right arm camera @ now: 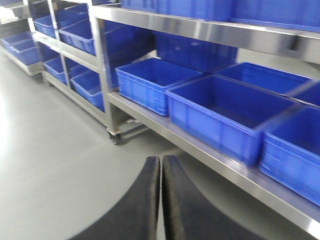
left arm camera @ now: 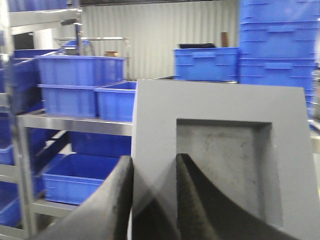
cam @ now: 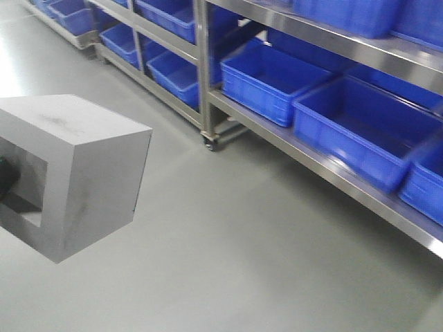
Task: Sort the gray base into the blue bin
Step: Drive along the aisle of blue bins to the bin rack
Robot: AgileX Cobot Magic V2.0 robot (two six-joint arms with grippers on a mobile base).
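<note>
Left tool (left arm camera: 154, 167): pinching one wall of the gray base (left arm camera: 225, 150), one finger outside, one inside the recess.
Gray base (cam: 76, 173): hanging above the floor (cam: 228, 263) at the front view's left, well apart from the shelf (cam: 332, 174).
Right tool (right arm camera: 160, 165): pressed together, gripping nothing.
Blue bin (cam: 346, 149): sitting open on the shelf.
Step, judged: carrying to the bin; calling for a firm pinch, a level block, clearing the rim before releasing.

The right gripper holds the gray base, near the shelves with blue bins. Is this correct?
Not quite: the left gripper holds the gray base, pinching one wall, as the left wrist view shows. The right gripper is shut on nothing. The shelves with blue bins are near.
</note>
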